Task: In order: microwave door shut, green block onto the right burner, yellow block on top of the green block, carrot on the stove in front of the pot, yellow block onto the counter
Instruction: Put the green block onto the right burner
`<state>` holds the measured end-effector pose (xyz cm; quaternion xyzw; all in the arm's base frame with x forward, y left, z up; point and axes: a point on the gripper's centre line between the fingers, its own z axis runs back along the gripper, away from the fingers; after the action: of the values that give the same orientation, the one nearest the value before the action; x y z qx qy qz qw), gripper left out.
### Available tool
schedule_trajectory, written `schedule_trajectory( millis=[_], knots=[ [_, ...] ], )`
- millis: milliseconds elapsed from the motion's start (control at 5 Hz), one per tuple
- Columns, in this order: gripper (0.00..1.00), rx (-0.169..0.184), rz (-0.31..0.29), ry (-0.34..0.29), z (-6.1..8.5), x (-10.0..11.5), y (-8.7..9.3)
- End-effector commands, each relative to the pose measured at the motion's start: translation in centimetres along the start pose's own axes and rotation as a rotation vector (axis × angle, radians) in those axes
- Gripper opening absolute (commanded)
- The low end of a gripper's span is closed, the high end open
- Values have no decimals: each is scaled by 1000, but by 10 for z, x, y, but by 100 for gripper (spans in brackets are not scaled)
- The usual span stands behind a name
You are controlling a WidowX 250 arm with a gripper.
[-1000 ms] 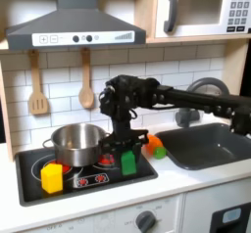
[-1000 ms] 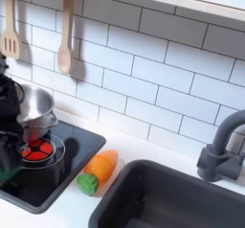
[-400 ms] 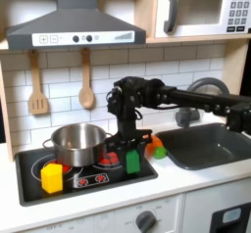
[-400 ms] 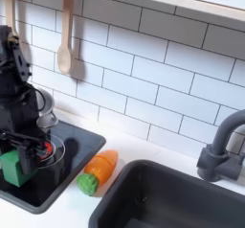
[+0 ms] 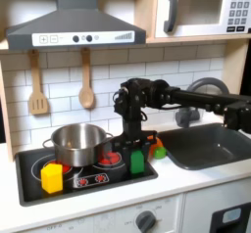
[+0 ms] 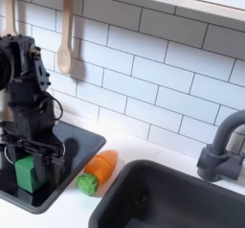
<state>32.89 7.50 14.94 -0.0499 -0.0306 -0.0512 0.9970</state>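
I count one green block (image 5: 137, 162), one yellow block (image 5: 52, 178), one carrot (image 6: 100, 170), one pot (image 5: 76, 142) and one microwave (image 5: 196, 10), taking the stove (image 5: 88, 183) as my landmark throughout. The green block is a plain, bright green cube with squared edges; in both exterior views it sits between the gripper (image 6: 29, 165) fingers, which are closed narrow against its sides, just to the right of the stove's right burner as the first exterior view shows it. I cannot tell whether the block's underside touches the stove surface or rides just above it. The yellow block, a similar cube, rests at the stove's front corner on the first exterior view's left, in front of the pot. The pot, a steel one, stands on the stove's left burner in the first exterior view. The carrot, orange with a green top, lies on the counter just beside the stove, between it and the sink (image 6: 182, 198). The microwave door, above the sink, appears closed.
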Motion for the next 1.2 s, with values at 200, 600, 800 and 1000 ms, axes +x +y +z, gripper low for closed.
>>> schedule_trajectory(
  millis=[200, 600, 800, 1000],
  knots=[
    [100, 42, 39, -2, 1, -3, 4],
    [100, 51, 41, -22, 11, -5, 2],
    [100, 40, 42, -37, 24, -8, -1],
    [100, -24, 33, -44, 35, -9, 0]
  ],
)
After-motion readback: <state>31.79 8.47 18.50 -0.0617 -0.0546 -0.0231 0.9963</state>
